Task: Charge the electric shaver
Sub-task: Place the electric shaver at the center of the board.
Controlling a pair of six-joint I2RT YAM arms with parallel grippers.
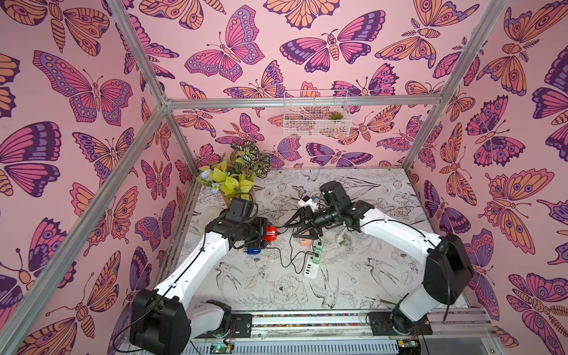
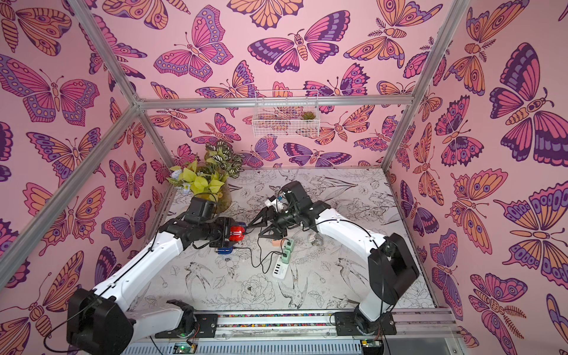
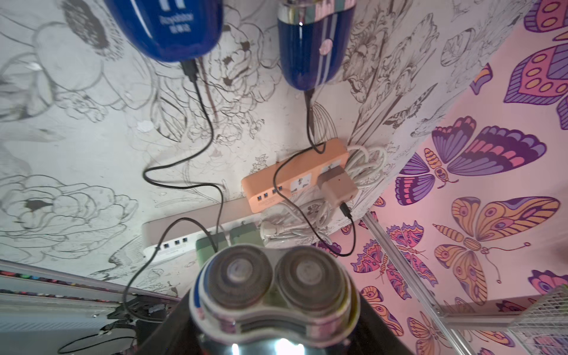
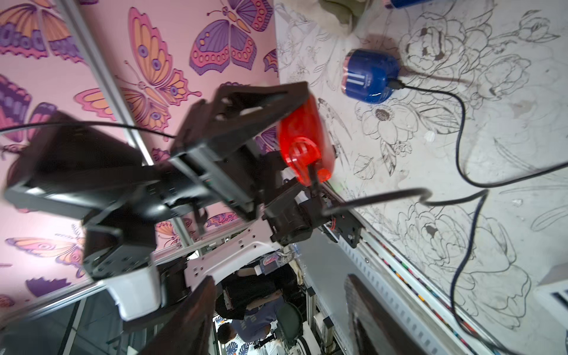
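So, flower-sketch bench, pink butterfly walls. The left hand is clamped on the red shaver above the bench; the right hand sits spread, empty, just off its tail end.

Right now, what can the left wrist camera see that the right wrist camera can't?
Only the left wrist view shows the held shaver head-on, with its two round cutting heads, and the orange power strip. Only the right wrist view shows that shaver's red body, a black cable at its end, and people behind the rig. Both show a blue shaver with its own cable plugged in, lying on the flower-print table.
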